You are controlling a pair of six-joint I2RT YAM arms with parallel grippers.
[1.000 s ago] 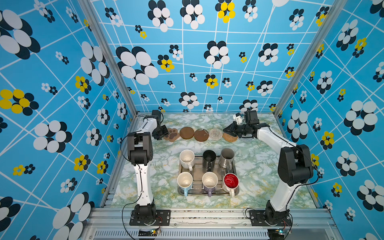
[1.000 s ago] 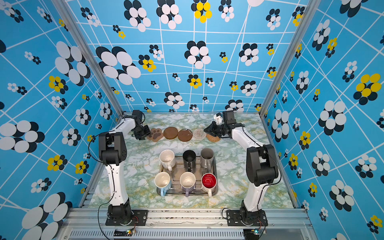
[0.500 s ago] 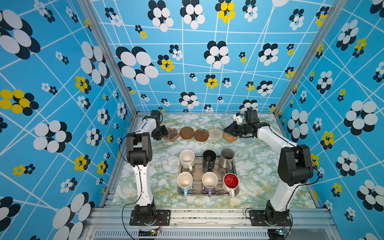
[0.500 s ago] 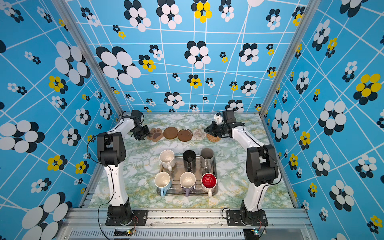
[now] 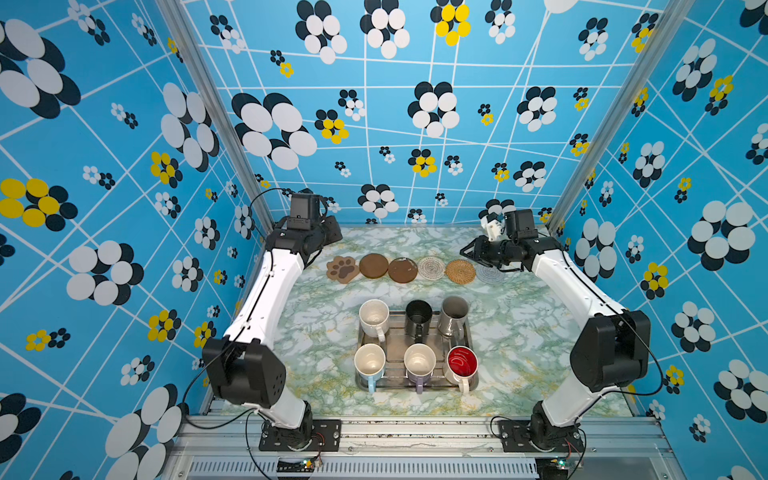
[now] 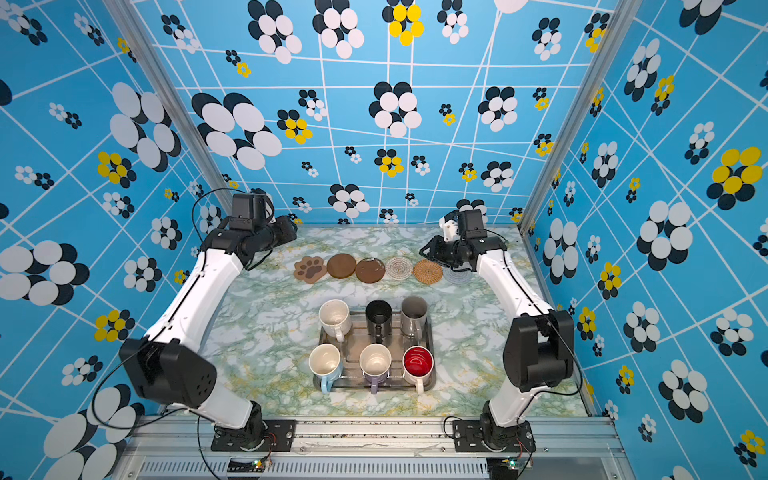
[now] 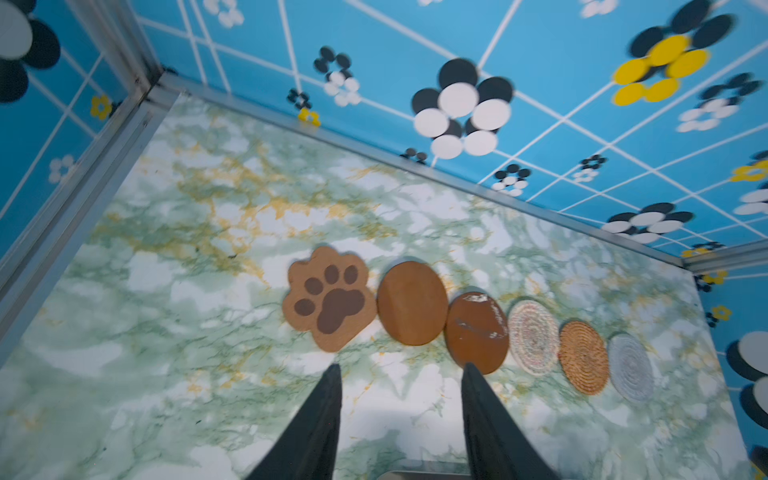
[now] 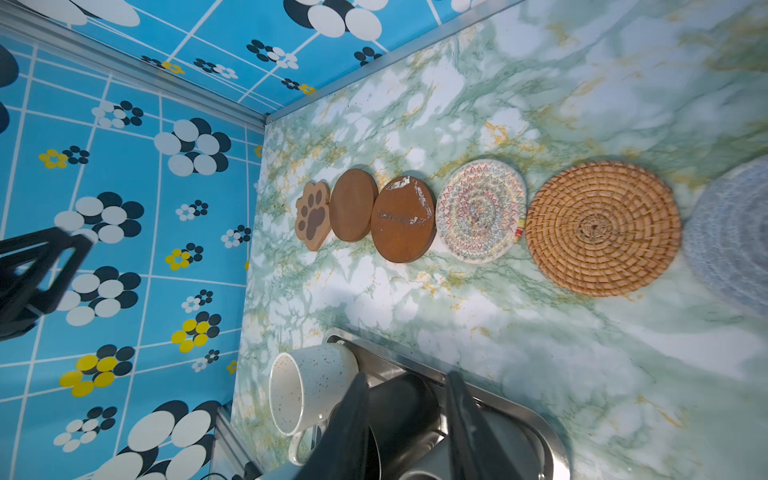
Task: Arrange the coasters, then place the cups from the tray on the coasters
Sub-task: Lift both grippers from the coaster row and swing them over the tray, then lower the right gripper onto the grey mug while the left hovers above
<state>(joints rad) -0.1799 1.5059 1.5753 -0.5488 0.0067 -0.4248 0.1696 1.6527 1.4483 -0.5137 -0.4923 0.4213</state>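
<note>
The right gripper [image 5: 467,252] has lifted clear of the end of the coaster row and spread its jaws. This uncovers the grey coaster [image 5: 490,273], which lies flat on the table [image 5: 324,332] below the gripper, just beside the rattan coaster [image 5: 460,271]. Its jaws stand partly apart and hold nothing. The left gripper [image 7: 401,368] has drawn back from the paw coaster [image 7: 329,297], which now lies far below its fingertips. It too is partly open and empty, hovering over bare table. All six coasters lie in one line between the two grippers. The tray [image 5: 395,340] sits well back from both, nearer the arm bases, with the six mugs [image 5: 374,318] upright on it.
</note>
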